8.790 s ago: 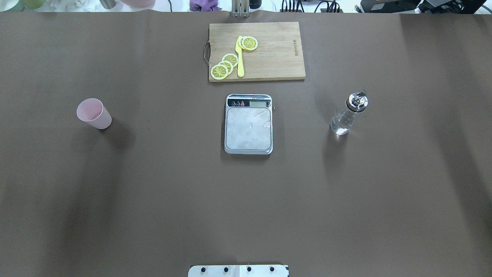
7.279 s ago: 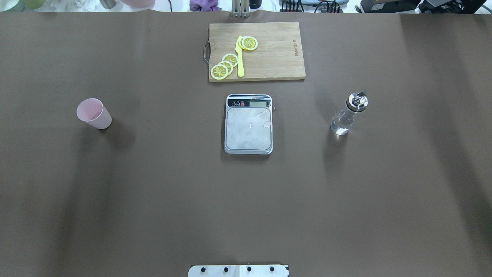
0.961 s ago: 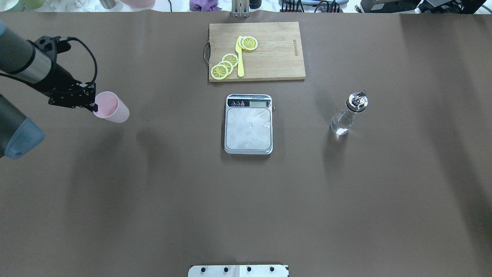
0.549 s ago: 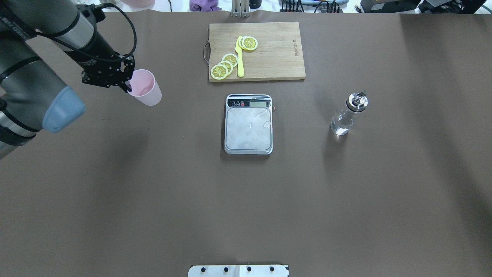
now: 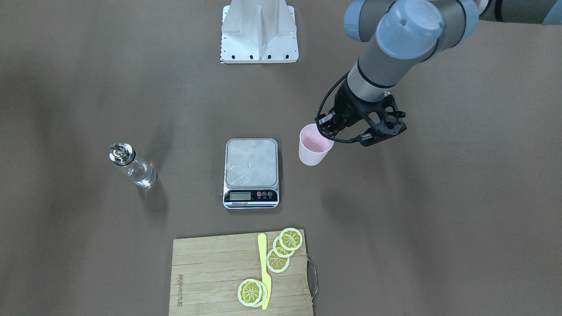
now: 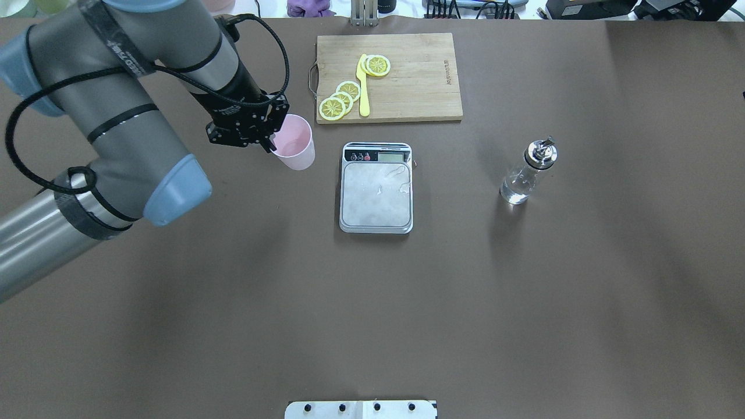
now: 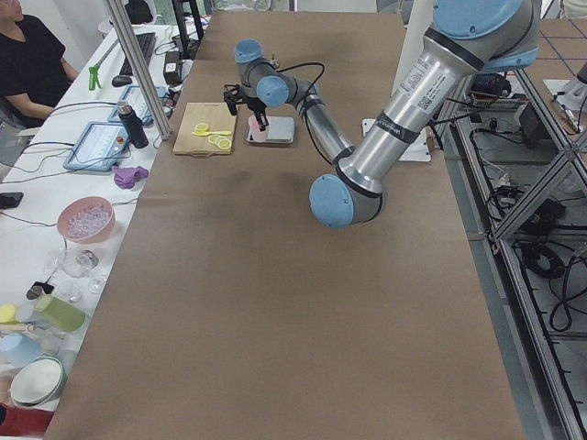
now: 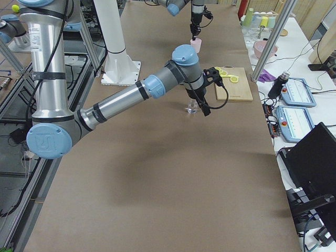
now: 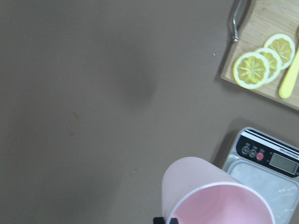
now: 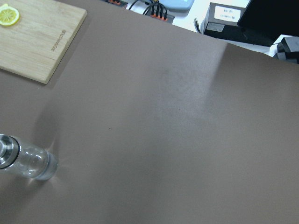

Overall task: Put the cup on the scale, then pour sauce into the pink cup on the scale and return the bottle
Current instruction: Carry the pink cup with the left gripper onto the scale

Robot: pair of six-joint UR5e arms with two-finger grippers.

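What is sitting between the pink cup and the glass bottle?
Only the kitchen scale lies between the pink cup and the bottle; the rest of that stretch is bare brown table. The overhead view shows it best.

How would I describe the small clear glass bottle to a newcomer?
Find the flat silver kitchen scale at the middle of the brown table. To the robot's right of it the small clear glass bottle stands alone, upright. Unlike the pale pink plastic cup in the left gripper, it is see-through and capped by a shiny metal pour spout.
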